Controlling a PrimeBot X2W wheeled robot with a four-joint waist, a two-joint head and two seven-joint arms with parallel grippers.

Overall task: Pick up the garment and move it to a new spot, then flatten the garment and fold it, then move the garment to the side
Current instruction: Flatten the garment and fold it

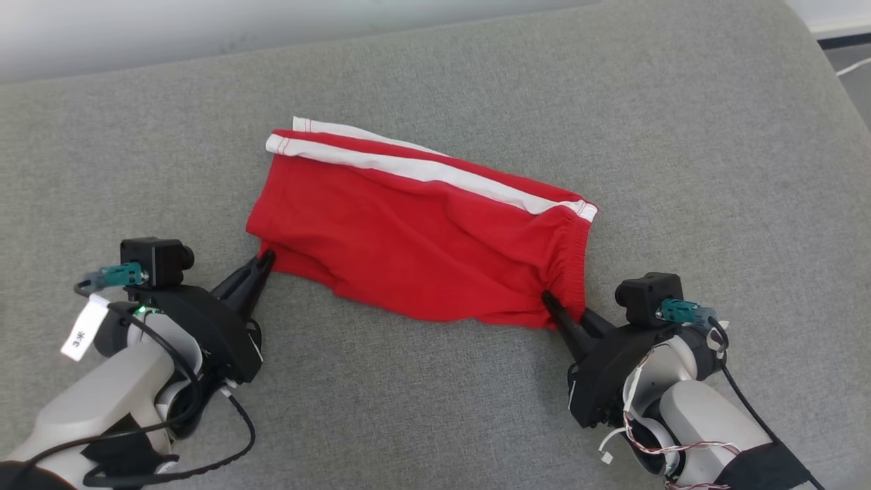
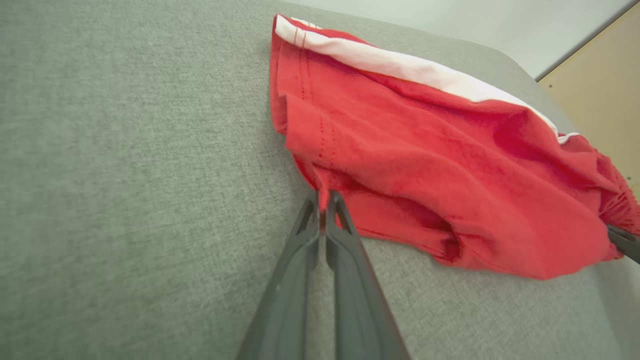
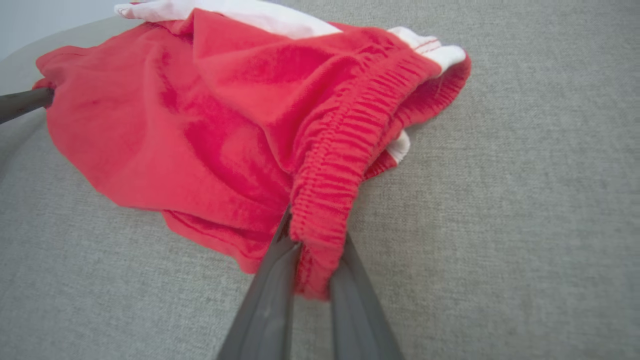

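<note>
Shorts [image 1: 415, 231] lie mid-cushion [image 1: 476, 68], stripe side twd its far edge. Left end effector [image 1: 266, 259] pinches near hem corner, right end effector [image 1: 547, 298] clamps waistband, prob. to stretch fabric flat btwn them.

Home-like room: grey fabric cushion [image 1: 435, 422], pale wall [image 2: 440, 25], wooden panel [image 2: 600, 85].

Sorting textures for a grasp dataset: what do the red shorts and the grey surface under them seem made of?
Red shorts: soft matte knit, probably cotton jersey; it creases limply and the waistband gathers elastically. Grey surface: matte woven upholstery cloth, likely over padding; fine heathered weave shows.
</note>
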